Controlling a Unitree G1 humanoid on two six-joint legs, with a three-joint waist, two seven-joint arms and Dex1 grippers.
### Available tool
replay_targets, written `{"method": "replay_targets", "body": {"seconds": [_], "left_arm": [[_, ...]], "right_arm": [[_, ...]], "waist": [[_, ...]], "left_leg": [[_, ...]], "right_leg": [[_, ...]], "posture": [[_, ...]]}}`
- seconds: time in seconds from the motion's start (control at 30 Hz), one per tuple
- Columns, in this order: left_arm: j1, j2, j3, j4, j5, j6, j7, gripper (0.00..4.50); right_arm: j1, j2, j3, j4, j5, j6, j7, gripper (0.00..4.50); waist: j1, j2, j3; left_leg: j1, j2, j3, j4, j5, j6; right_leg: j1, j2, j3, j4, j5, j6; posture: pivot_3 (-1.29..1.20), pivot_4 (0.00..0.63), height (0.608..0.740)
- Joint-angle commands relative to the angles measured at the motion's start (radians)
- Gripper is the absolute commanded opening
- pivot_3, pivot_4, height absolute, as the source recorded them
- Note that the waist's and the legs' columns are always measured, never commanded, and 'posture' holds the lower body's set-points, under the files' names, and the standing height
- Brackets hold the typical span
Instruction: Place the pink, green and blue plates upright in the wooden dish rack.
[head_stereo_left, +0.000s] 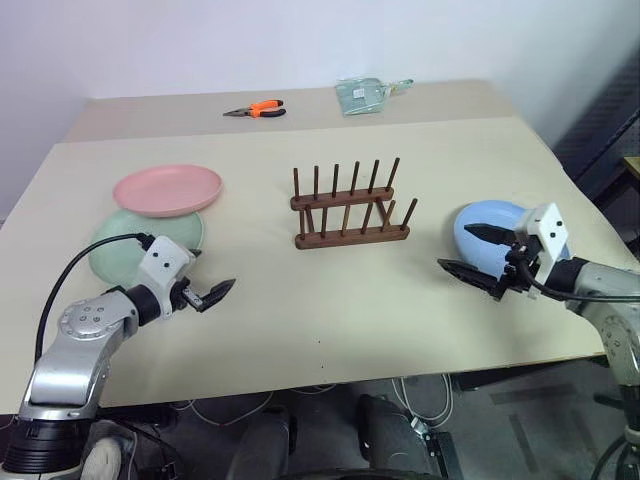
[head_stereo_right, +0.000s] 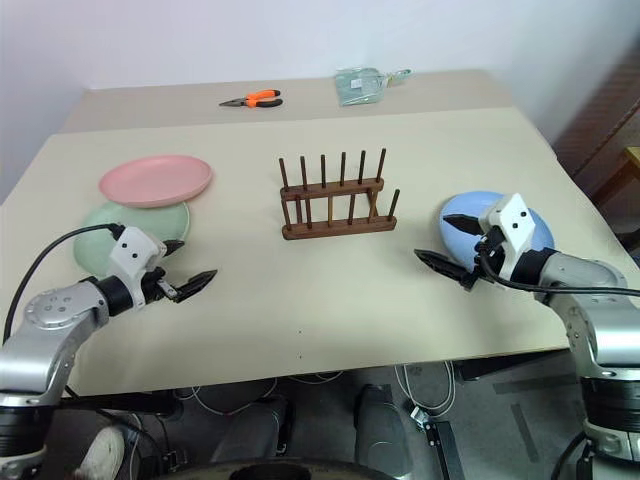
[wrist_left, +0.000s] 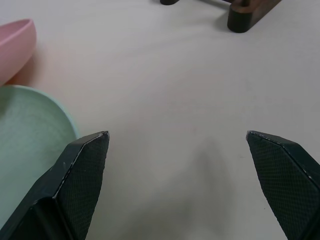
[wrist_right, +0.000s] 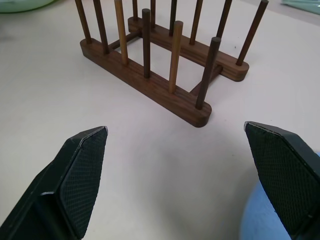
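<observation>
Nearest, both arms hover over the table with nothing in them: the left gripper spread wide beside the green plate, the right gripper spread wide at the edge of the blue plate. The pink plate lies overlapping the green plate's far rim. The wooden dish rack stands empty between them, so no plate is yet racked. The next move probably calls for pinching one rim, tipping the plate upright and slotting it between pegs. Farther off lie pliers.
</observation>
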Motion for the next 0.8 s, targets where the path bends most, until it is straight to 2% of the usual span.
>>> {"method": "replay_targets", "body": {"seconds": [0.03, 0.17, 0.3, 0.37, 0.57, 0.8], "left_arm": [[-0.016, -0.016, -0.02, -0.016, 0.0, -0.015, 0.01, 4.5], [-0.039, -0.044, -0.05, -0.003, 0.004, -0.02, 0.019, 4.5], [-0.077, -0.054, -0.082, 0.032, 0.009, -0.037, 0.0, 4.5], [-0.151, -0.061, -0.124, 0.108, 0.019, -0.045, -0.029, 4.5], [-0.397, -0.106, -0.289, 0.431, 0.102, -0.195, -0.167, 4.5], [-0.704, -0.266, -0.416, 0.917, 0.199, -0.381, -0.298, 4.5]], "right_arm": [[-0.051, 0.015, 0.013, -0.013, -0.011, -0.03, -0.009, 4.48], [-0.085, 0.029, 0.039, 0.005, -0.034, -0.044, -0.021, 4.48], [-0.086, 0.032, 0.048, -0.033, 0.002, 0.019, -0.017, 4.48], [-0.05, 0.028, 0.066, -0.095, 0.015, 0.048, -0.009, 4.48], [0.033, 0.078, 0.118, -0.247, 0.009, 0.091, -0.079, 4.48], [0.08, 0.142, 0.124, -0.39, 0.028, 0.164, -0.199, 4.48]], "waist": [[0.0, 0.0, 0.0], [0.002, 0.0, 0.0], [0.003, 0.0, 0.0], [0.004, 0.0, 0.0], [0.022, 0.0, 0.0], [0.027, -0.001, 0.0]], "left_leg": [[0.0, 0.0, 0.0, 0.0, 0.0, 0.0], [0.0, -0.001, 0.0, 0.0, 0.0, 0.0], [0.0, -0.001, 0.0, 0.0, 0.0, 0.0], [0.0, -0.001, 0.0, 0.0, 0.0, 0.0], [0.0, -0.001, 0.0, 0.001, 0.0, 0.0], [-0.002, -0.002, -0.001, 0.003, 0.0, 0.0]], "right_leg": [[0.0, 0.0, 0.0, 0.0, 0.0, 0.0], [0.0, 0.0, 0.0, 0.0, 0.0, 0.0], [0.0, 0.0, 0.0, 0.0, 0.001, -0.001], [0.0, 0.0, 0.0, 0.0, 0.001, -0.002], [0.0, 0.0, -0.001, 0.001, 0.0, 0.0], [0.0, 0.0, -0.001, 0.0, 0.003, 0.001]], "posture": [[0.0, 0.15, 0.74], [0.0, 0.15, 0.74], [0.0, 0.15, 0.74], [0.0, 0.15, 0.74], [0.0, 0.15, 0.74], [0.0, 0.15, 0.74]]}}
